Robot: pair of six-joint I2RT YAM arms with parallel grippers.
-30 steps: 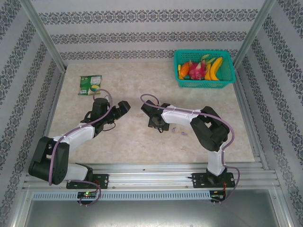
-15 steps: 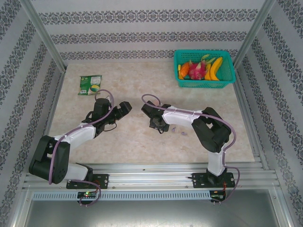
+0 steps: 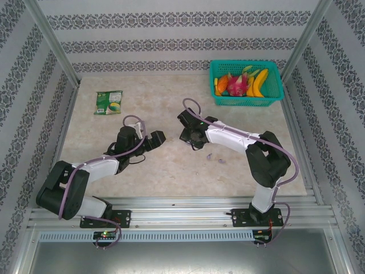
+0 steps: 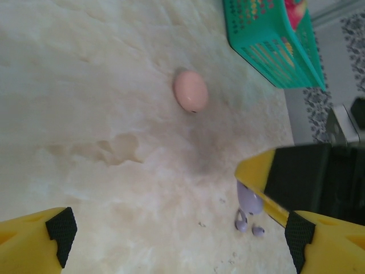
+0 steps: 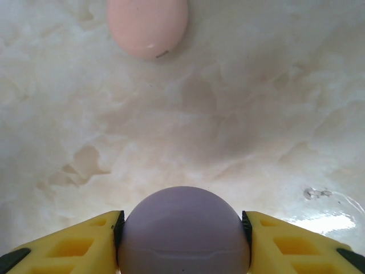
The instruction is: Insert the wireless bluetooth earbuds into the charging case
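Earbuds [image 4: 242, 220] counted: two purple, on marbled worktop [image 3: 171, 171] near-right of right hand [image 5: 182, 235], which is clamped on one purple case [image 5: 183, 214]; one pink case [image 4: 190, 90] lies apart. Left hand [image 4: 178, 235] is spread apart. Patterned walls [image 3: 171, 45] noted.

Pale beige marbled tabletop [image 3: 171, 97] – darker smudge near the middle. Far right corner: teal plastic mesh basket [image 3: 248, 101]. Far left: green foil snack packet [image 3: 109, 103], lying flat. Approx. centre: pale pink egg-shaped closed case [image 4: 190, 90], on bare surface. Right of centre, nearer edge – two tiny pale purple earbuds [image 3: 210, 155], just beside each other.
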